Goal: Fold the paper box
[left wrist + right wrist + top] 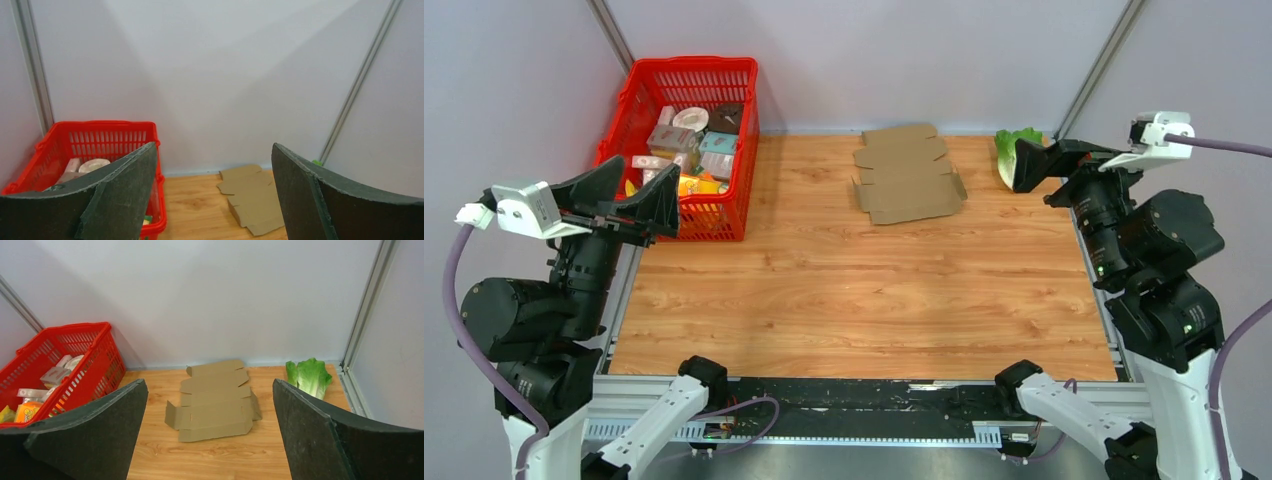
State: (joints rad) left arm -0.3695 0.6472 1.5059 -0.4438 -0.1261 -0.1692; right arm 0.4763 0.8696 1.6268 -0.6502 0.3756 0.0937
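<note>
The paper box [907, 172] is a flat brown cardboard sheet with flaps, lying unfolded at the far middle of the wooden table [854, 290]. It also shows in the left wrist view [252, 200] and the right wrist view [215, 400]. My left gripper [639, 195] hovers at the left edge, beside the red basket, open and empty. My right gripper [1036, 165] hangs at the far right edge, open and empty too. Both are well apart from the sheet. In each wrist view the jaws [214, 150] [209, 385] stand wide with nothing between them.
A red basket [686, 70] holding several small printed packages stands at the far left corner, also seen from the wrists [100, 124] [65, 330]. A green lettuce leaf [1014, 145] [307, 376] lies at the far right corner. Grey walls close in the back and sides.
</note>
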